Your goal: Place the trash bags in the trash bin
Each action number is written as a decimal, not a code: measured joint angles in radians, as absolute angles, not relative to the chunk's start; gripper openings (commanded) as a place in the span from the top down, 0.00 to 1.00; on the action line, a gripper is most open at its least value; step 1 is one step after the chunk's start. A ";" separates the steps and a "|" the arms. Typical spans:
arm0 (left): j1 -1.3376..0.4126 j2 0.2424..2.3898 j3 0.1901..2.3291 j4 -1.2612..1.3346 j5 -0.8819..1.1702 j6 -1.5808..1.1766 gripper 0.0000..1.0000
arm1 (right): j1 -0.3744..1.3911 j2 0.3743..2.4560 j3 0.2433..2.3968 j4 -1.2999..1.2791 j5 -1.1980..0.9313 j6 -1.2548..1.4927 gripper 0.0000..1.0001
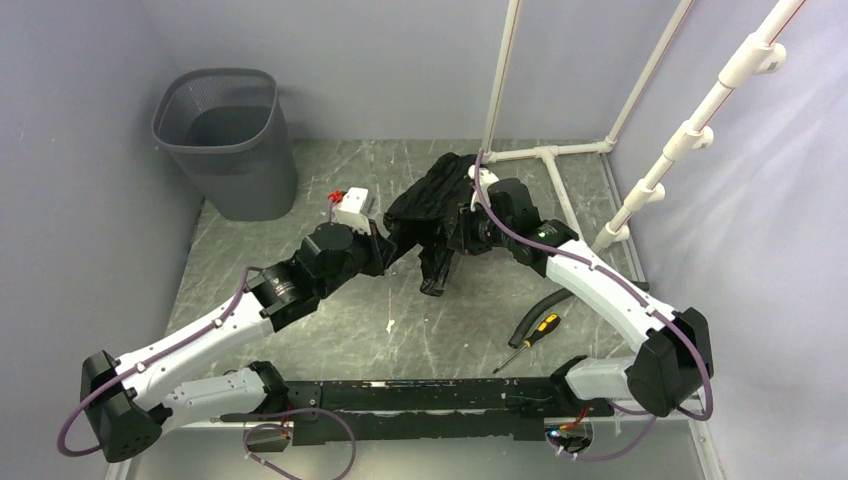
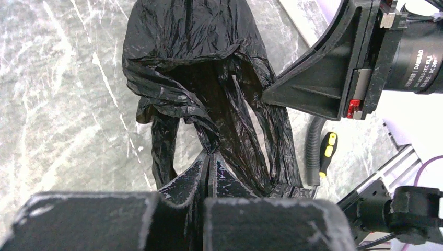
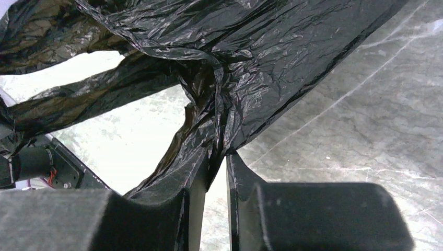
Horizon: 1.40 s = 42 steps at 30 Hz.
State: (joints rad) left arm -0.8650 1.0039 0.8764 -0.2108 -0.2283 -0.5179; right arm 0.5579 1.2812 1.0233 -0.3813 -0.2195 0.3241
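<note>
A wrinkly glossy black trash bag [image 1: 432,215] hangs above the table between both grippers. My left gripper [image 1: 388,240] is shut on its left edge; in the left wrist view the jaws [image 2: 215,159] pinch a gathered fold of the bag [image 2: 198,68]. My right gripper [image 1: 462,228] is slightly open around the bag's right side; in the right wrist view bunched film runs between the fingertips [image 3: 218,157], with a narrow gap lower down between the fingers. The dark grey mesh trash bin [image 1: 228,140] stands upright at the far left, apart from both arms.
A yellow-and-black screwdriver [image 1: 530,335] and a black ribbed hose [image 1: 545,305] lie on the table by the right arm; both show in the left wrist view [image 2: 327,151]. A small white block near the left gripper is part of the left arm. A white pipe frame [image 1: 560,150] stands at the back right.
</note>
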 measured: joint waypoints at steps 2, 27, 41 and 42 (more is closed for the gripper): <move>-0.864 1.006 0.873 -0.201 -0.235 -0.549 0.98 | 0.557 1.294 1.039 -0.393 -0.219 0.325 0.73; -0.850 0.989 0.594 0.134 -0.162 -0.621 0.98 | 0.815 1.032 0.616 -0.187 -0.054 0.775 0.06; -0.841 0.999 0.566 0.257 -0.080 -0.675 0.97 | 1.158 1.321 0.594 -0.025 0.528 1.097 0.42; -0.841 0.997 0.564 0.255 -0.080 -0.675 0.98 | 1.160 1.324 0.581 -0.003 0.535 1.107 0.47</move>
State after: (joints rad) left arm -0.8410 0.9974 0.5644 0.2546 -0.0803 -0.6754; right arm 1.1603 1.3235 0.5808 -0.0032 0.5354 1.1072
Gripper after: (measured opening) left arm 0.032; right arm 0.712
